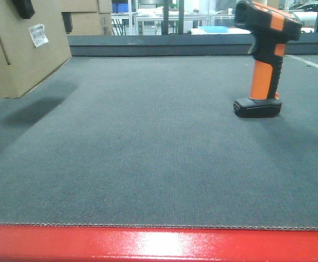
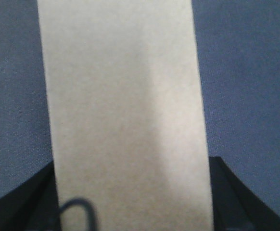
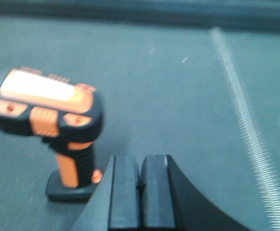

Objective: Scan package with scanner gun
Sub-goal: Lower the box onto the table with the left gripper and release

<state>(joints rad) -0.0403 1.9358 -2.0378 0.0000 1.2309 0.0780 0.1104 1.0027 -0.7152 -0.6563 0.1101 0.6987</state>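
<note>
Now left tool (image 2: pixel 133 207) grips the package (image 2: pixel 125 96); right tool (image 3: pixel 140 192) closed beside scanner gun (image 3: pixel 58 120).

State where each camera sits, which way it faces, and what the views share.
Front view: low at the table's red edge, facing across the mat; box left, scanner right; a black robot part tops the box.
Left wrist: looks along the box, left end effector fingers flanking it.
Right wrist: looks down and forward at the scanner; right end effector shut, empty.
Shared: front and left wrist show the box; front and right wrist the scanner.
</note>
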